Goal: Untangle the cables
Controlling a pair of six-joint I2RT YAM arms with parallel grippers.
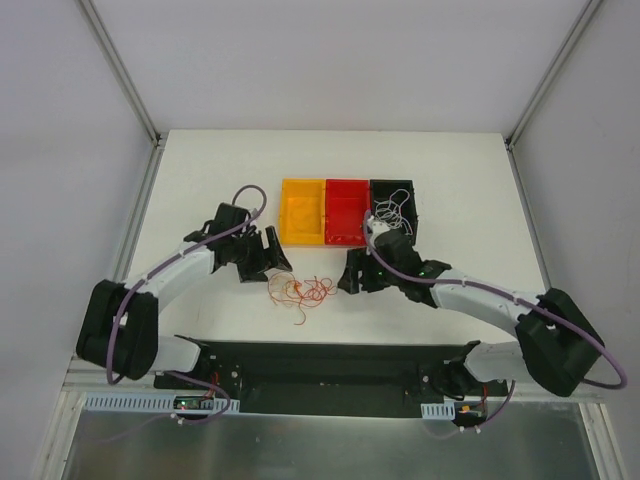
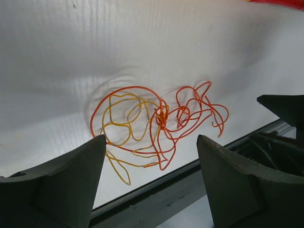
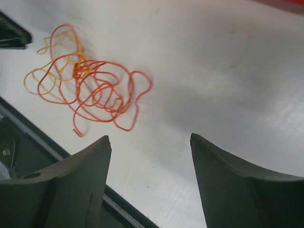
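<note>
A small clump of red and orange-yellow cables (image 1: 303, 291) lies on the white table between the two arms. In the left wrist view the clump (image 2: 156, 124) lies just beyond the fingertips, yellow loops on the left and red on the right. In the right wrist view the clump (image 3: 85, 83) lies at the upper left. White cables (image 1: 392, 214) lie in the black bin (image 1: 408, 190). My left gripper (image 1: 277, 257) is open and empty, up-left of the clump. My right gripper (image 1: 350, 277) is open and empty, just right of the clump.
Three bins stand side by side behind the clump: orange (image 1: 291, 210), red (image 1: 347, 208) and black. The table's near edge with a dark rail (image 2: 156, 194) runs close below the clump.
</note>
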